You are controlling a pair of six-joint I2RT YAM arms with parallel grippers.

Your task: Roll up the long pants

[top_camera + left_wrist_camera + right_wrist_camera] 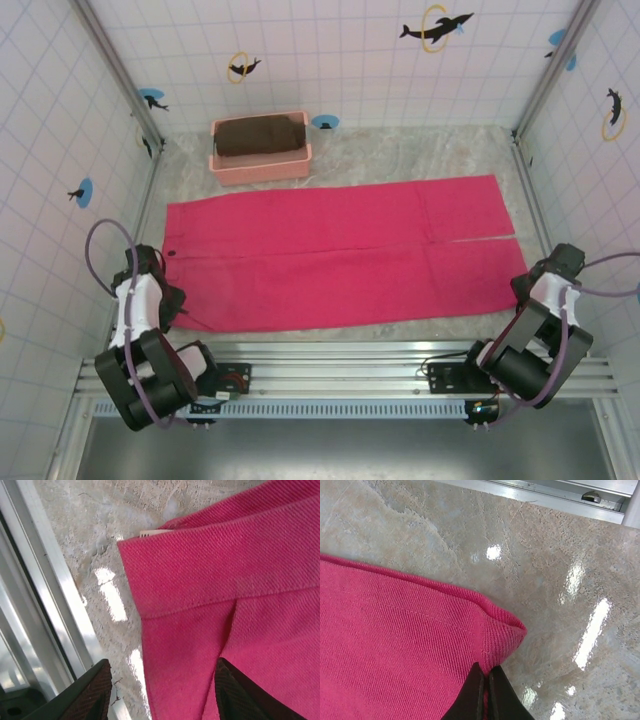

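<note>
Your long pants [330,255] lie flat across the desk [420,150], waist to the left, leg hems to the right. The near edge runs close to the aluminium rail [350,352], so little bare desk shows there. More lies open behind the legs, right of the pink basket [260,172] holding a brown cloth [262,135].

Your left claw [161,680] stands open astride the waistband's side edge, gripping nothing. Your right claw [486,672] is pinched closed on the hem corner.

From above, the left arm covers the near waist corner. Both wrist views cut the fingers off at the bottom.
</note>
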